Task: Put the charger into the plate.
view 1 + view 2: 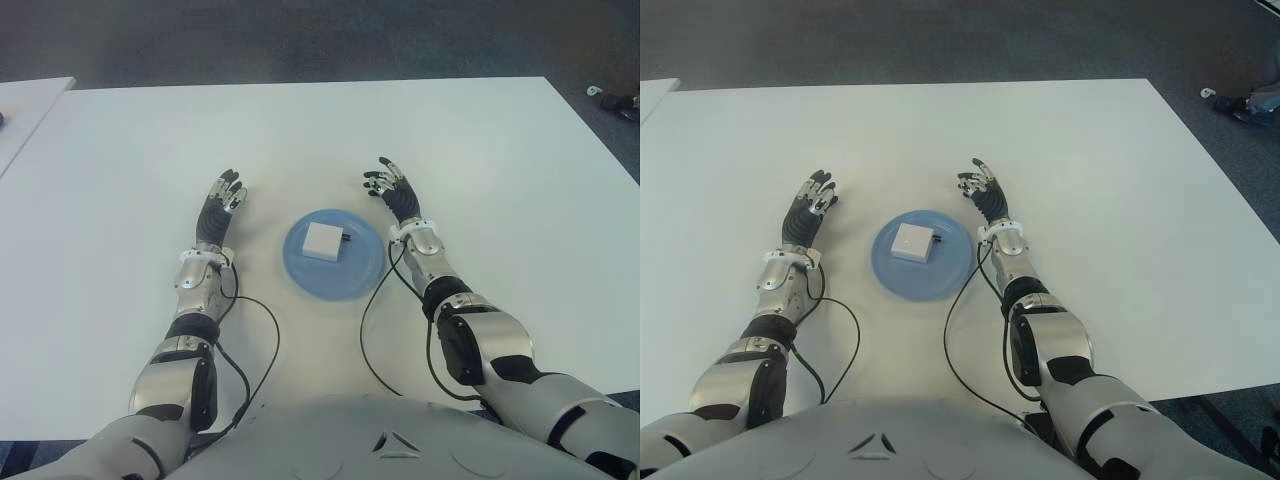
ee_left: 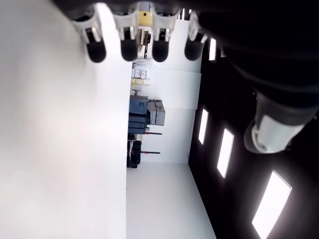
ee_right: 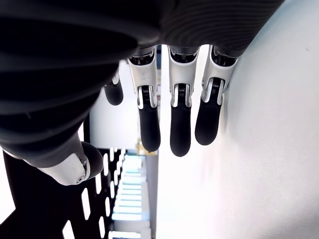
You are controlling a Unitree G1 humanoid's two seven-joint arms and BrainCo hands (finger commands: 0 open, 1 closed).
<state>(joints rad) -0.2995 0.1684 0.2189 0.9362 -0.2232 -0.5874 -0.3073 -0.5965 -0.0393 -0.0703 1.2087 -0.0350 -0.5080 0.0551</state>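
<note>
Lab (bare white table [image 1: 480, 150], stacked equipment [image 2: 144, 112])

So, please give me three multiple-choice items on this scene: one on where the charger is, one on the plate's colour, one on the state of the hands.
1. Where is the white charger?
A. on the blue plate
B. in the left hand
C. on the bare table beside the right hand

2. What colour is the plate?
A. red
B. blue
C. black

3. What state are the left hand and right hand in?
A. both open, holding nothing
B. right shut on the charger
C. both curled into fists

Answers:
1. A, the charger lies inside the plate's rim, between the two hands.
2. B, the plate shows light blue against the white table.
3. A, both wrist views show straight fingers with nothing between them.
</note>
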